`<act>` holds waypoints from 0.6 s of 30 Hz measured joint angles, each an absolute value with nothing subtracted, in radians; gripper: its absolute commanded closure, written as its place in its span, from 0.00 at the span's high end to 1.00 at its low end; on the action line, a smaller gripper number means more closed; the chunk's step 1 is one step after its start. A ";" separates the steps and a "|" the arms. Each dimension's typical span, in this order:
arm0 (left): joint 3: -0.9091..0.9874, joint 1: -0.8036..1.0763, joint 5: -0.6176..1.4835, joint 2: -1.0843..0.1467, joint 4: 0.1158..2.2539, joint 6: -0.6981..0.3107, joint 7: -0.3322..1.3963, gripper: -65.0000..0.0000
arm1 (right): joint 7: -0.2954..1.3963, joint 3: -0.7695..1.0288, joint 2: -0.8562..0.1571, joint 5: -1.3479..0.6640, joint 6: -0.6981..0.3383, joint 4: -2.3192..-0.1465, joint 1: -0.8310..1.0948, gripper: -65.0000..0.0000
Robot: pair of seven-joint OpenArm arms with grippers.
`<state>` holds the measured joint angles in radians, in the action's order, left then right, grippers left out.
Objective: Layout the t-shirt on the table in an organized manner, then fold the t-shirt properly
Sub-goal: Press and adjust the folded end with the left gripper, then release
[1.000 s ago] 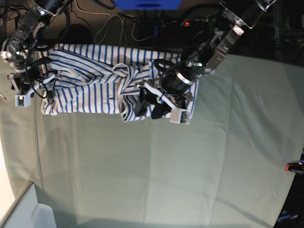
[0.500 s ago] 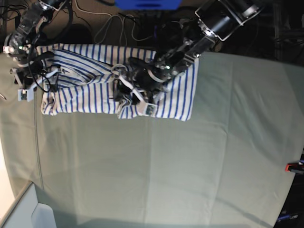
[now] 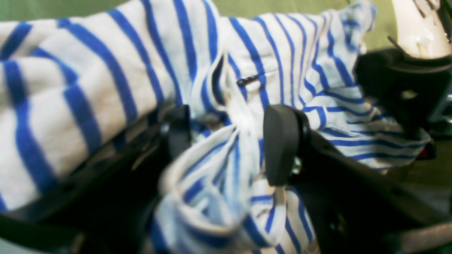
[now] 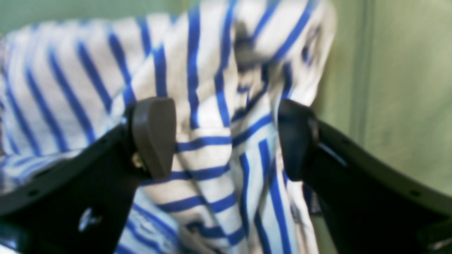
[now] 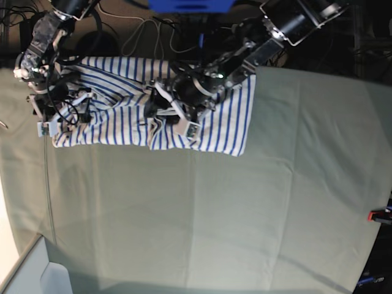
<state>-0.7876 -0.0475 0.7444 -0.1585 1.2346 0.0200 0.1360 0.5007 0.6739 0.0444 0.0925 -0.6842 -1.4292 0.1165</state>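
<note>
The white, blue-striped t-shirt (image 5: 226, 122) lies crumpled along the far edge of the pale green table (image 5: 214, 214); its right part is flat, its middle and left are bunched. My left gripper (image 5: 171, 119) is over the shirt's middle. In the left wrist view this gripper (image 3: 229, 141) is part open around a gathered fold of the t-shirt (image 3: 106, 70). My right gripper (image 5: 54, 122) is at the shirt's left end. In the right wrist view it (image 4: 226, 137) is open, its fingers (image 4: 155, 134) either side of a raised fold of the t-shirt (image 4: 204, 155).
Cables (image 5: 147, 30) and dark equipment lie behind the table's far edge. A red clamp (image 5: 380, 215) sits at the right edge. A pale bin corner (image 5: 49, 275) shows at the lower left. A line on the table runs down from just below the right gripper.
My left gripper has moved left from the shirt's right part to its middle, and that right part now lies flat. My right gripper has shifted slightly right and down onto the shirt's left end.
</note>
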 measured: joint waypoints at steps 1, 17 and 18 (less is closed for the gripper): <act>-0.787 -0.048 0.743 -0.164 1.253 0.020 0.135 0.49 | 0.501 0.673 0.036 0.093 -0.685 -1.417 0.113 0.69; -0.587 0.009 0.746 -0.204 1.417 0.015 0.131 0.49 | 0.473 0.676 0.014 0.078 -0.683 -1.370 0.136 0.69; -0.556 0.023 0.746 -0.215 1.428 0.014 0.131 0.49 | 0.470 0.675 0.012 0.078 -0.683 -1.364 0.136 0.69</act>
<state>-0.5560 0.0231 0.7460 -0.2150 1.4284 0.0139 0.1314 0.4702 0.6754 0.0120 0.0776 -0.6834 -1.3643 0.1360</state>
